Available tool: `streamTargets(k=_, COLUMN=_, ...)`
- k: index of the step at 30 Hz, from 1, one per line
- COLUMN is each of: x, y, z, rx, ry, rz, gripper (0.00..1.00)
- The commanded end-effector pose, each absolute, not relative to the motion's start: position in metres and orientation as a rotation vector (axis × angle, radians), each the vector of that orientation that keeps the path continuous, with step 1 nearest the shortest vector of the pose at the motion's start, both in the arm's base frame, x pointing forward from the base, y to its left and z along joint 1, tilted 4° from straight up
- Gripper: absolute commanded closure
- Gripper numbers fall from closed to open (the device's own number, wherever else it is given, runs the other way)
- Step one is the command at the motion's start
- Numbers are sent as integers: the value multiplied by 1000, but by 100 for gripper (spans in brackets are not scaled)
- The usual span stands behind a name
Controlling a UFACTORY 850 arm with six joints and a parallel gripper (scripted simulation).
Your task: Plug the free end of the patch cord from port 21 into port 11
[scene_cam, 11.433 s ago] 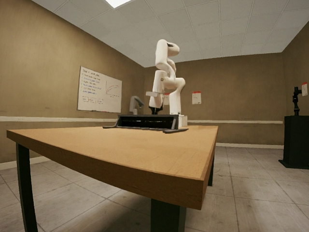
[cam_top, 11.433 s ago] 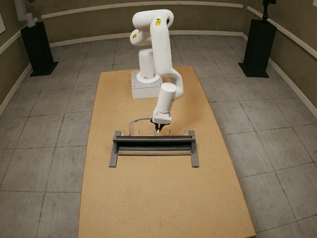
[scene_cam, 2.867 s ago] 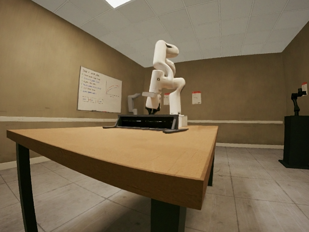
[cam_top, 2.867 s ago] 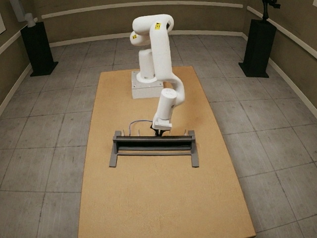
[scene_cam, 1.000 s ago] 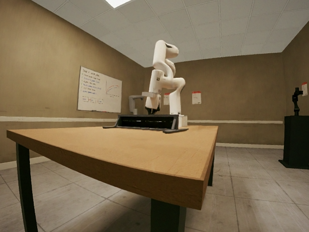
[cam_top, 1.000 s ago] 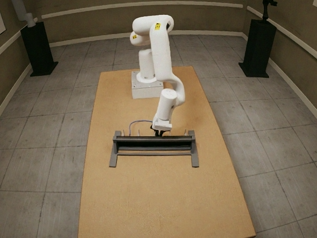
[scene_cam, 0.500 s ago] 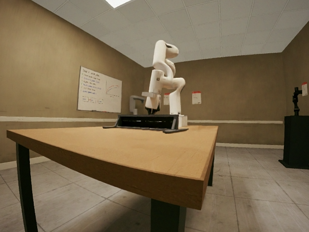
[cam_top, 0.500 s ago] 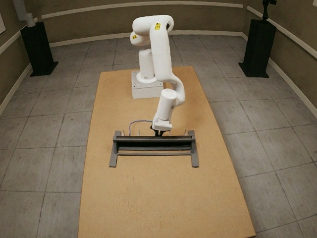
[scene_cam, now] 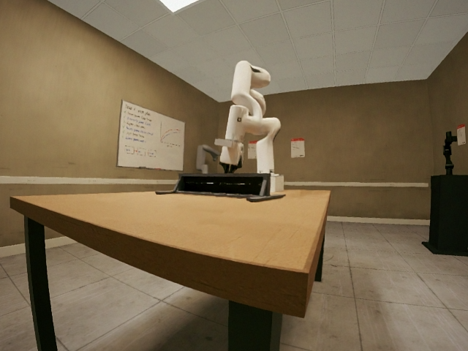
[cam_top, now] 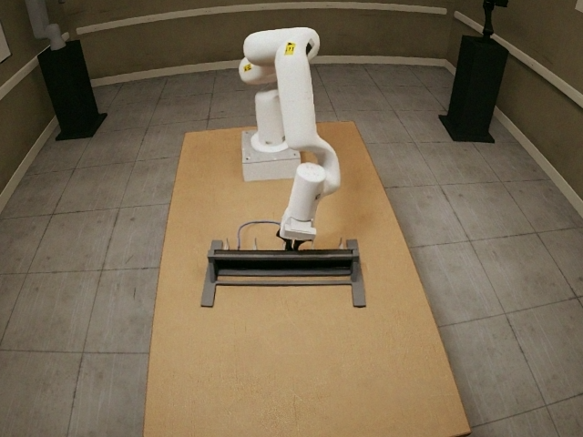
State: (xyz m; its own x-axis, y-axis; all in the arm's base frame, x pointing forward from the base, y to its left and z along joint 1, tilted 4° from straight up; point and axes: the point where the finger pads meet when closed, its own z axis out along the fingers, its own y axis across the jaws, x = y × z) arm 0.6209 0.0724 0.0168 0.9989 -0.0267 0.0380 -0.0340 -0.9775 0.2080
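Note:
The grey free-standing rack [cam_top: 282,256] [scene_cam: 223,175] stands level on the wooden table [cam_top: 282,367] [scene_cam: 189,227], its port side turned toward the robot's base. A grey-blue patch cord [cam_top: 246,224] loops up behind the rack's left part and runs toward the fingers. My gripper [cam_top: 294,245] [scene_cam: 228,168] points down just behind the rack's top bar, a little right of its middle. It is shut on the cord's free plug, which the fingers and the bar mostly hide. The ports themselves are hidden in both views.
The robot's white base box [cam_top: 268,167] sits at the table's far end. Black pedestals stand on the floor at the back left [cam_top: 70,89] and at the right [cam_top: 475,89] [scene_cam: 447,211], well away from the table.

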Motion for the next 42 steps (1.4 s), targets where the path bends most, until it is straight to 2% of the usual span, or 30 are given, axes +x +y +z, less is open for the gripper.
streamTargets(k=1, x=623, y=73, z=18, rx=2932, ry=-45, rz=57, gripper=100)
streamTargets(k=36, x=625, y=73, z=18, rx=2932, ry=-51, rz=41, gripper=100)
streamTargets(k=37, x=625, y=73, z=18, rx=2932, ry=-51, rz=41, gripper=61)
streamTargets(k=42, x=625, y=73, z=18, rx=2932, ry=-51, rz=41, gripper=61)
